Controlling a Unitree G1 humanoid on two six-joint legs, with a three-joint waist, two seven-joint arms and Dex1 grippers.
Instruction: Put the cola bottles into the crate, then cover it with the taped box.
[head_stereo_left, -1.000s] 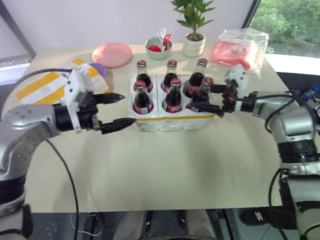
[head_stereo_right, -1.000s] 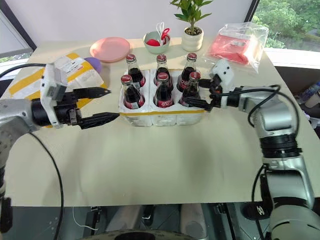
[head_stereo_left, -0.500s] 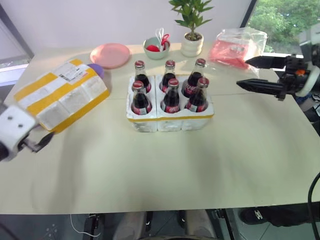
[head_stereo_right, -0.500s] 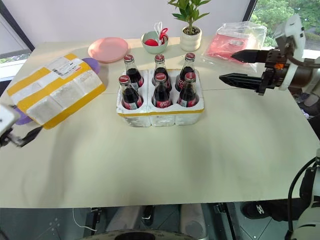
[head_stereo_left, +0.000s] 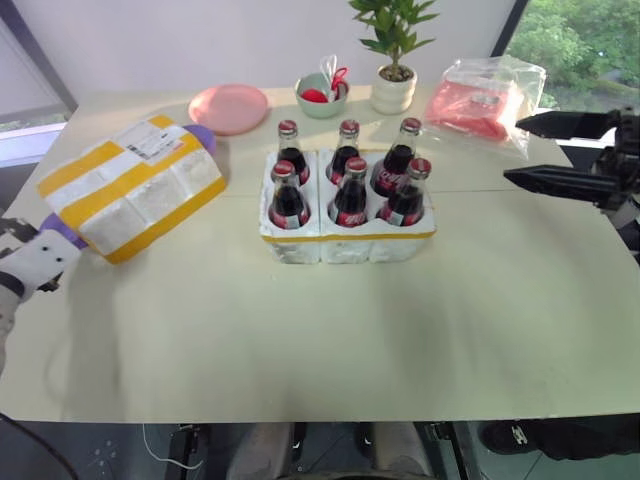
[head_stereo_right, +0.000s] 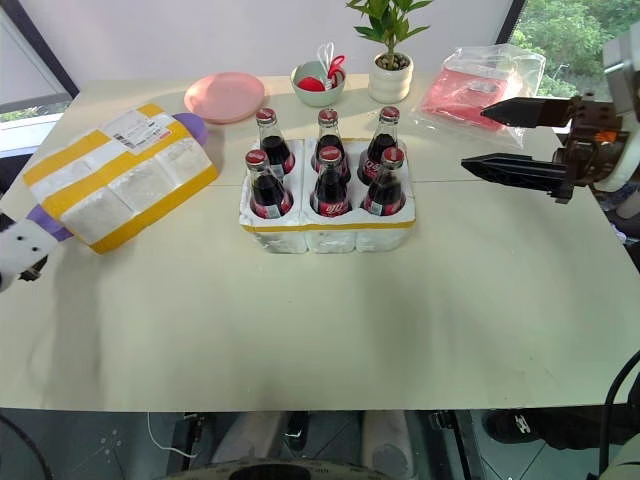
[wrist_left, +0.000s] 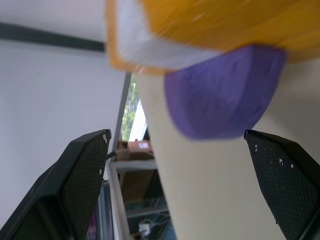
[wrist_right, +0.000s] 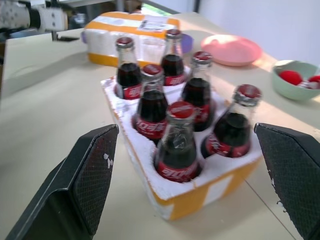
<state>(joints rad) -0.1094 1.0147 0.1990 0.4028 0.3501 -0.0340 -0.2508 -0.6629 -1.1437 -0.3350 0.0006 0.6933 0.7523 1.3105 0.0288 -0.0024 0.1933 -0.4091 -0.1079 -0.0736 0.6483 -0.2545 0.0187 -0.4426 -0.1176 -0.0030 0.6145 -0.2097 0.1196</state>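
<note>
With all six red-capped glass cola bottles (head_stereo_right: 322, 180) seated in the low white foam crate (head_stereo_right: 326, 232) mid-tabletop, I'd bring both wide-open, empty grippers, left gripper (wrist_left: 185, 185) and right gripper (head_stereo_right: 510, 140), squarely around the yellow-taped white foam box (head_stereo_right: 120, 185) lying left of it.

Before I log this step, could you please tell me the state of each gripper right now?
Left gripper: open, holding nothing, facing the taped box.
Right gripper: open, holding nothing, beside the crate.
</note>
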